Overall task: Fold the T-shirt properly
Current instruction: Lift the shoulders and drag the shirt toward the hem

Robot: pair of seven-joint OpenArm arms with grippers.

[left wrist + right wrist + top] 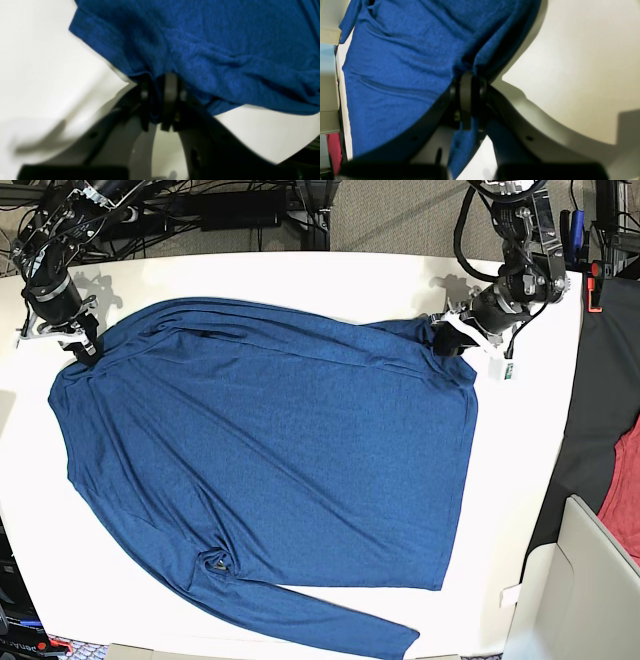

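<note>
Here the right gripper (82, 347) is seen at the base view's left, jaws closed on the T-shirt's (270, 450) upper-left corner. The T-shirt is spread flat across the white table (520, 470), a long sleeve trailing along the near edge. At right, the left gripper (440, 340) is clamped on the upper-right corner.

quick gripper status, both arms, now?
Left gripper: closed on an edge of the T-shirt.
Right gripper: closed on the T-shirt's edge at the other side.
</note>
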